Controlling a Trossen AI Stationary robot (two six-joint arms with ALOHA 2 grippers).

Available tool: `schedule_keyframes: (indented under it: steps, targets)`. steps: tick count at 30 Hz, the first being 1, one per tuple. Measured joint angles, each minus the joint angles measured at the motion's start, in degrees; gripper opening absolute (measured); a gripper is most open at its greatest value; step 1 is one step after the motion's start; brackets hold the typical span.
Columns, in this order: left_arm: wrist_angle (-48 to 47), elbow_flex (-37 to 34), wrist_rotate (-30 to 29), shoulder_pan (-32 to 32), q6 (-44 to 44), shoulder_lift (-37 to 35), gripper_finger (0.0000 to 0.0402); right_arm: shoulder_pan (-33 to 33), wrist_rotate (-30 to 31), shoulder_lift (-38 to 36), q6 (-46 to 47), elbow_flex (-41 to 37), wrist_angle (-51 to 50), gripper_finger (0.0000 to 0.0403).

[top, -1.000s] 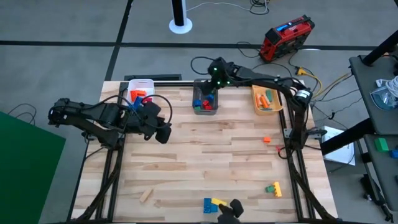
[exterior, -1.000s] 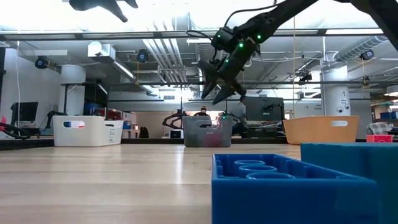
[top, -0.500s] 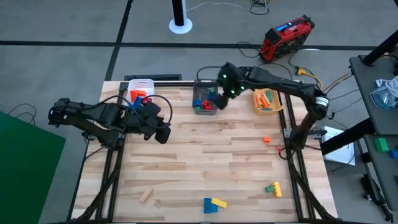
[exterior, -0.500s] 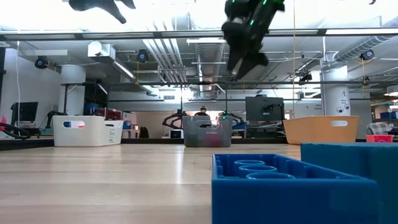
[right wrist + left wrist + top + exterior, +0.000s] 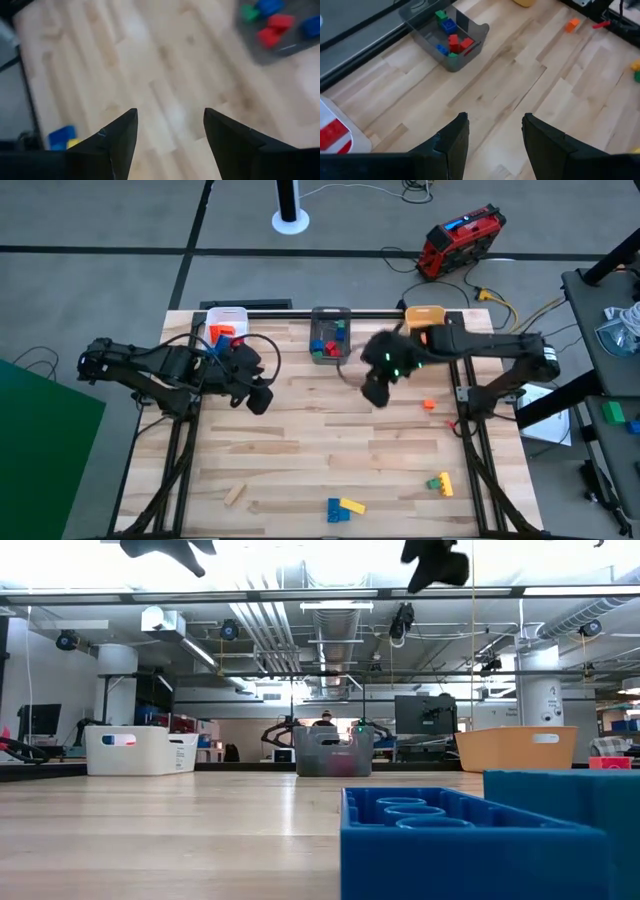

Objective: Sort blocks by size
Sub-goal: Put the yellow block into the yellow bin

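Observation:
Blocks lie loose on the table: a small orange one (image 5: 429, 404), a green and yellow pair (image 5: 439, 483), a blue and yellow pair (image 5: 345, 508) and a wood bar (image 5: 234, 495). More red, blue and green blocks sit in the grey bin (image 5: 330, 338), and red ones in the white bin (image 5: 222, 325). My right gripper (image 5: 375, 390) hangs open above the bare table middle, near side of the grey bin, with nothing between its fingers (image 5: 170, 125). At the table's left, my left gripper (image 5: 262, 398) is open and empty (image 5: 495, 135).
An orange bin (image 5: 425, 315) stands at the far right, partly under my right arm. In the low view a blue block (image 5: 470, 840) fills the near foreground, and the three bins line the far edge. Bare wood lies between the two grippers.
My right gripper has left the spot over the grey bin and swung toward the table's near edge and a little right, out over the table's middle. The left arm has kept still.

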Motion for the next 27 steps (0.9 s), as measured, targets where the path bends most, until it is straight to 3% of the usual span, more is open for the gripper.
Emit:
schedule_keyframes:
  steps: [6,17,27]
  targets:
    - [0.01,0.00,0.02,0.00,4.23,0.00,0.0161,11.38,7.17,1.27,9.16,-0.07,-1.74,0.0212]
    - [-0.12,0.00,0.57,0.00,10.37,0.00,0.0161,29.75,10.35,4.41,26.63,-0.59,-2.48,0.0245]
    - [-0.25,0.00,0.57,-0.33,13.23,0.00,0.0161,40.80,11.68,17.91,30.84,-0.51,4.76,0.0273]
